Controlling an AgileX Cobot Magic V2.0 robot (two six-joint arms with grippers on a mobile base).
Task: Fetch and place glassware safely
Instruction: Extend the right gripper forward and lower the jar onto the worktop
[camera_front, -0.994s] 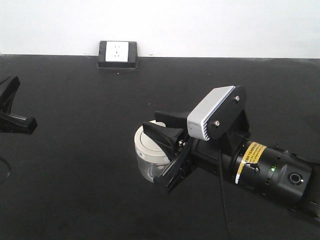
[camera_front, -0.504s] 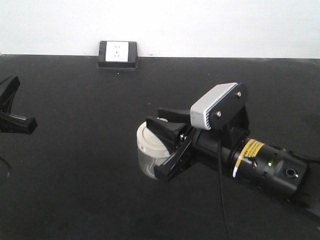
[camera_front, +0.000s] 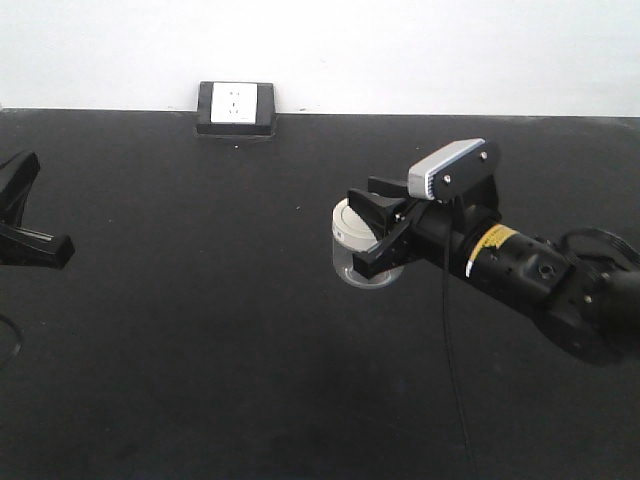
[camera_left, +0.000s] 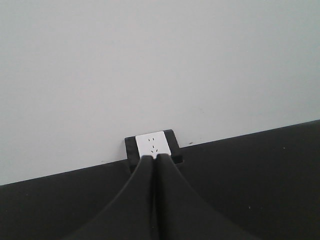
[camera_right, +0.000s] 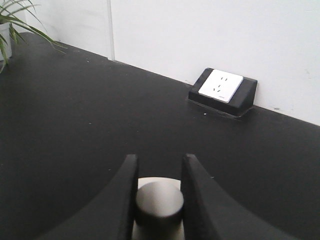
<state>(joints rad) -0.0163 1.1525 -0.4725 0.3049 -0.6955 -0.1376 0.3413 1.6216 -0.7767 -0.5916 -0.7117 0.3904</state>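
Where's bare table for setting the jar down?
Bare table stretches between the left gripper and the jar, and from the socket box down to the near edge. Only the right side is crowded, by the right arm.

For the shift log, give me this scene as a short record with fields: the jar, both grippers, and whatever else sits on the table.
jar: clear glass, cream lid, upright, mid-table; resting or lifted, cannot tell
right gripper: shut on the jar's side handle
left gripper: shut, empty, far left in the front view
socket box: at the table's back edge, by the wall
table: black
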